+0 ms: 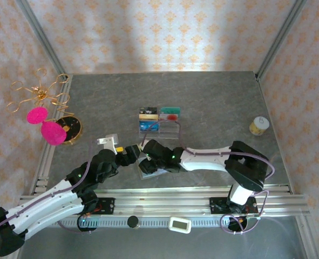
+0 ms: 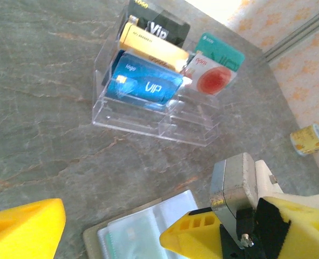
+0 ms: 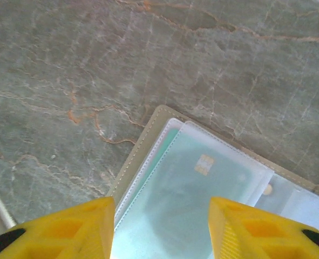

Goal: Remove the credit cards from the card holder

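Between the spread yellow fingers of the right gripper (image 3: 160,216), just below them: olive-grey folding card holder (image 3: 136,156), lying open and flat on the grey marbled tabletop (image 3: 67,65). Right jaws apart, gripping nothing. Directly under their gap, a pale green chip card (image 3: 202,178) sits inside a clear plastic sleeve of the holder.

Left gripper (image 2: 113,226): jaws likewise apart and empty, with a corner of the holder low between its fingers.

Beyond the left jaws, well apart from them: clear acrylic compartment tray (image 2: 148,127) holding several credit cards on a tilt, including a blue VIP card (image 2: 143,86), plus yellow, black, teal and white-with-red-blotch ones.

Judgement: at least one card remains to be taken out.

Risks:
- Card edge looks flush within the sleeve, so a pinch may catch sleeve and card together and lift the whole holder.
- Nothing pins the holder, so a sideways pull could drag it across the table.
- Both grippers work close together, so a reach could bring them into contact.
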Tool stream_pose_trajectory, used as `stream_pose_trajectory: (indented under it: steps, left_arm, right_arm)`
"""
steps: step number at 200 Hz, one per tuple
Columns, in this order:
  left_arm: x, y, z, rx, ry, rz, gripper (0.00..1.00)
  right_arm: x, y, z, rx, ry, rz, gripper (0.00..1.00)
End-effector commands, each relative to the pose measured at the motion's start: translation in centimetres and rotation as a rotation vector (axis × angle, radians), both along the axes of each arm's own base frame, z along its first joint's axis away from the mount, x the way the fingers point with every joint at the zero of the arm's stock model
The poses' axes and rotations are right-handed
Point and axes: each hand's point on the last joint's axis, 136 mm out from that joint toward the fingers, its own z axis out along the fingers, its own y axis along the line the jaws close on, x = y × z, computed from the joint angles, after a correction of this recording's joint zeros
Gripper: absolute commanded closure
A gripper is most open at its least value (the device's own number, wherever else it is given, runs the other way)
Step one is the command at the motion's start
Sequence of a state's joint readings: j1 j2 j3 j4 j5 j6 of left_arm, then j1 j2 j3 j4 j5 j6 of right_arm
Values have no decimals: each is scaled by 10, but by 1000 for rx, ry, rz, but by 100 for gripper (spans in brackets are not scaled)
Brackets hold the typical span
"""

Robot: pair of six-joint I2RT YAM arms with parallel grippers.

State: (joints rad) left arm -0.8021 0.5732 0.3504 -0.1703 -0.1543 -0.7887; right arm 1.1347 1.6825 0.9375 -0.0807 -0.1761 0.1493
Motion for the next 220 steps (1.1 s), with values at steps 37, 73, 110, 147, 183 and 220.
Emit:
stream_pose_trajectory:
  steps: [37,73,110,147,183,220]
  left_arm:
    - [-4,6,-16,-9,43,21,13]
    - [-5,6,-25,23,68,14,21]
    - [-5,-7,-40,60,112,-49,50]
    - [-7,-32,-67,89,184,-158,80]
    - [-10,-51,-88,100,246,-240,95]
    - [-11,-78,-95,93,270,-345,87]
  right_arm:
    - [-5,-4,-37,-131,-46,-46,52]
    - [-1,-14,-43,-148,-48,-113,75]
    - [1,-7,-23,-22,-43,-172,100]
    - [7,-14,-15,63,-32,-268,100]
    - [10,-21,2,157,-38,-333,100]
    - [14,-32,16,203,-67,-378,76]
